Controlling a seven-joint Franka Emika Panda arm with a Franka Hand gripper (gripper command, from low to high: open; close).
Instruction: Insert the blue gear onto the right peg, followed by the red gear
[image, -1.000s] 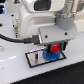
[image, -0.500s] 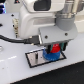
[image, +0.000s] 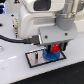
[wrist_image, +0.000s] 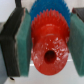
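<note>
Red gear (image: 56, 48) is the piece in hand. In the exterior view it shows as a small red body between the lower ends of the jaws, sitting directly above the blue gear (image: 51, 54), which lies flat on the black-framed plate (image: 35, 59) on the white bench (image: 20, 72). The arm (image: 47, 17) fills most of the upper part of this view and hides the right peg entirely, so I cannot tell from here whether the red gear has met the pin yet, or whether it touches the blue gear below it.

In the wrist view the red gear (wrist_image: 48, 42) fills the middle of the picture, its centre hole dark and open toward the camera. The teal pads (wrist_image: 22, 42) press against its toothed rim on both sides, so the jaws are clenched on it. Blue teeth of the blue gear (wrist_image: 49, 7) fan out behind the red one, which suggests the two are closely stacked along one axis.

My judgement is that the blue gear is already seated and the second step, placing the red gear, is under way. The next move calls for keeping the hole lined up with the peg and lowering straight until the red gear rests on the blue one, then letting go without dragging it sideways.
</note>
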